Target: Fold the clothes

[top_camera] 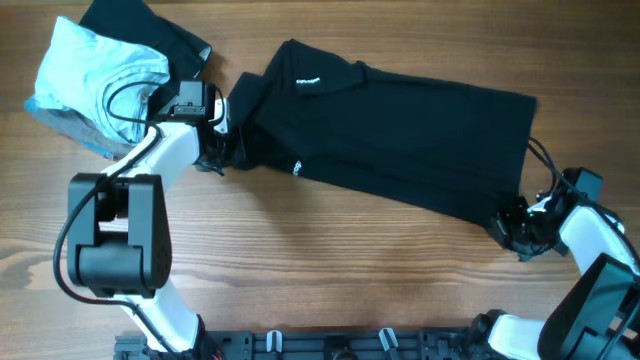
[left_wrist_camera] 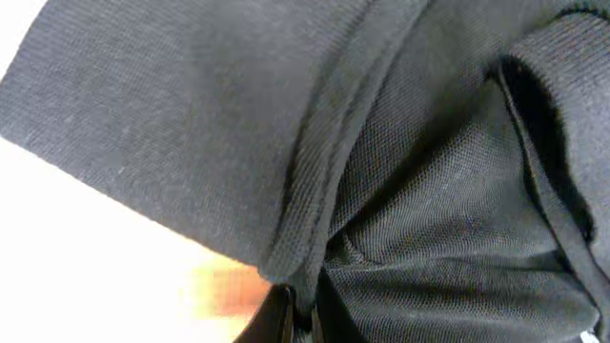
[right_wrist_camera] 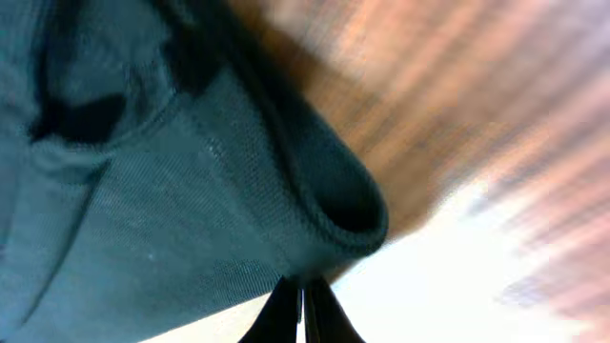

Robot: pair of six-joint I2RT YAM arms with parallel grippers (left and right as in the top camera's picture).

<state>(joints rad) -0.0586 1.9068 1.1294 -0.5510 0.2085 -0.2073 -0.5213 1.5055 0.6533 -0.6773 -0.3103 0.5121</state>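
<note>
Two grippers pinch the black T-shirt (top_camera: 400, 130), which we see laid out as a long band across the wooden table (top_camera: 330, 270). Our left gripper (top_camera: 228, 145) is clamped on the hem at its left end, our right gripper (top_camera: 510, 220) on its lower right corner. A light blue folded shirt (top_camera: 95, 65) lies near the left end.

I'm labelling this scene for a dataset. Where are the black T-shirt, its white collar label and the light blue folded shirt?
black T-shirt (top_camera: 420, 140), overhead view, middle of its body.
white collar label (top_camera: 307, 82), overhead view, centre of the label.
light blue folded shirt (top_camera: 85, 60), overhead view, its upper face.
</note>
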